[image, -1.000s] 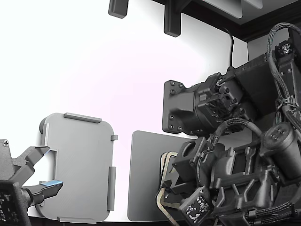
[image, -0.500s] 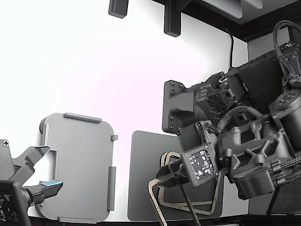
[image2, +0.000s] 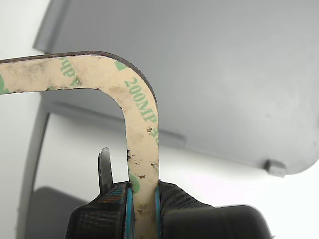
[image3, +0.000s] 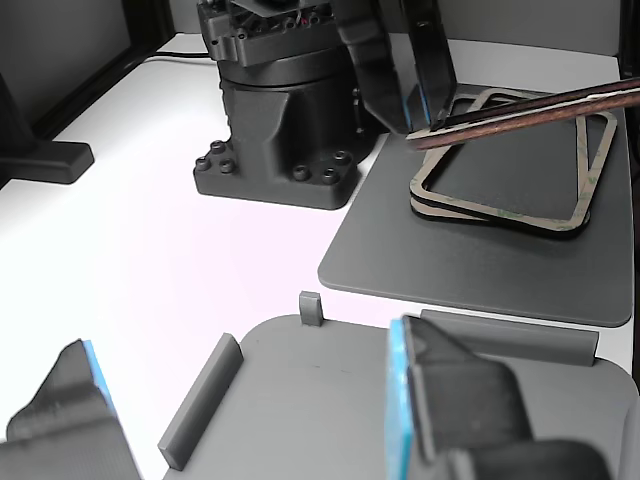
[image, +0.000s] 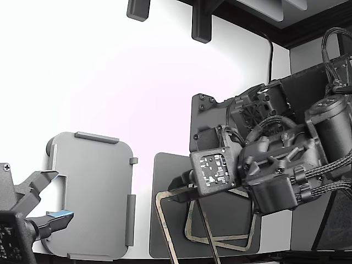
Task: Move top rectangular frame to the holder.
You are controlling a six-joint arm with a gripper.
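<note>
Since half a second before, the black robot arm had swung toward the exterior view's left and lifted the thin tan rectangular frame (image: pixel 160 220) higher off the pile.

In the exterior view, the frame hung tilted in the air. One end was pinched in the gripper (image: pixel 184 184), and the other end dipped down past the picture's lower edge. It hung over the near edge of the dark grey flat mat (image: pixel 168 170). More tan frames (image: pixel 220 242) lay flat on that mat, under the arm. The light grey flat holder plate with small raised tabs (image: pixel 93 192) lay well apart, on the exterior view's left, on the white table (image: pixel 110 82). A second gripper with blue pads (image: pixel 44 212) sat low in the corner beside the holder, with its jaws apart and nothing between them.

In the wrist view, the gripper (image2: pixel 143 199) was closed tight on one straight side of the frame (image2: pixel 142 119), with a blue pad pressed on each side. The frame's rounded corner curved away above the pads. Green letters showed on its tan face. The grey holder (image2: pixel 224 74) was seen behind it.

In the other view, the lifted frame (image3: pixel 530 108) showed as a dark slanted bar above the stack of frames (image3: pixel 500 205) on the dark mat (image3: pixel 450 265). The holder (image3: pixel 300 370) lay near the camera.
</note>
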